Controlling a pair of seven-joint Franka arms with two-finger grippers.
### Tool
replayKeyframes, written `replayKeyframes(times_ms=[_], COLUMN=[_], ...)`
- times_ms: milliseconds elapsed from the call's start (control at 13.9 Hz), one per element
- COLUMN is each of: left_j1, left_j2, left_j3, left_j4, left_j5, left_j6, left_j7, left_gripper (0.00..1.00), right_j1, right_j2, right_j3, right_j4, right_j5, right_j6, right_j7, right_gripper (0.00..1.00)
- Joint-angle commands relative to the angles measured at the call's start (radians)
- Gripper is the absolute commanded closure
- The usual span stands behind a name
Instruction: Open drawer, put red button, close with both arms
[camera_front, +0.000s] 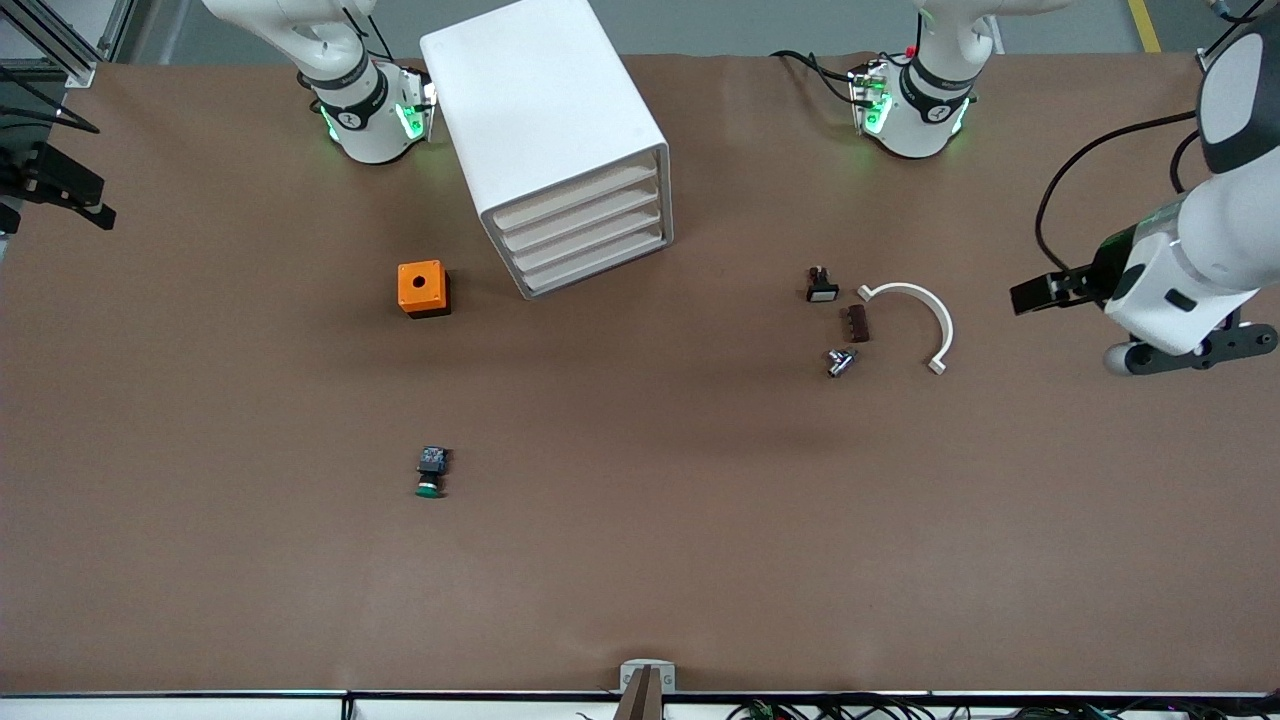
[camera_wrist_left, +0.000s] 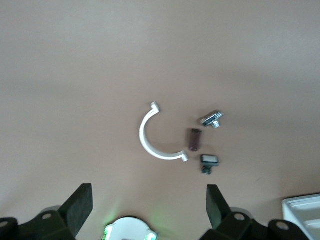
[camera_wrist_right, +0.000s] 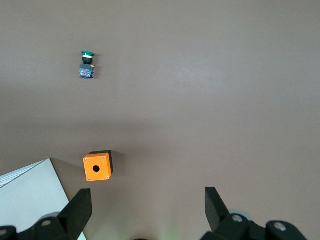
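Note:
The red button shows in no view. The white drawer cabinet stands between the arms' bases, with all its drawers shut. A green-capped button lies on the table nearer to the front camera than the cabinet; it also shows in the right wrist view. My left gripper is open and empty, high over the table at the left arm's end, with that arm's base showing between its fingers. My right gripper is open and empty, high over the table beside an orange box.
The orange box, with a hole in its top, sits beside the cabinet toward the right arm's end. Toward the left arm's end lie a white half-ring clamp, a brown piece, a metal bolt and a white-capped black part.

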Motion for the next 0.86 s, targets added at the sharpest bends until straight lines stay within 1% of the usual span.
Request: replayKeyframes(times_ms=[0,144,216,288,432,648,792], left_j1=[-0.029,-0.028,-0.02,-0.016,-0.013,-0.005,0.01], left_j2=[-0.185,-0.329,-0.372,-0.377,-0.38,-0.373,-0.345], left_j3=[0.058,0.071,0.071,0.071,0.071,0.071,0.071], left_j4=[-0.267,-0.492,-0.56,-0.568,-0.555,-0.461,-0.405], left_j5=[0.021,0.021,0.019,0.018,0.007,-0.002,-0.007], left_j6=[0.12,0.285,0.339,0.349,0.353,0.35,0.347], left_j7=[0.07,0.073,0.076,0.076,0.076,0.076,0.078], left_gripper=[0.0,0.0,0.0,0.0,0.0,0.0,0.0], right_j1=[-0.018,-0.019,-0.019,-0.019,-0.019,-0.028,-0.03], right_j2=[-0.03,-0.03,-0.03,-0.03,-0.03,-0.03,-0.03], right_j3=[0.016,0.012,0.01,0.01,0.004,0.001,0.001], right_j4=[-0.012,-0.012,-0.012,-0.012,-0.011,-0.011,-0.008], right_j5=[-0.005,-0.005,-0.005,-0.005,-0.005,-0.005,-0.005], right_j6=[-0.004,-0.005,-0.007,-0.012,-0.022,-0.024,-0.024], right_j7=[0.004,0.004,0.004,0.004,0.001,-0.002,-0.002], right_gripper=[0.0,0.0,0.0,0.0,0.0,0.0,0.0])
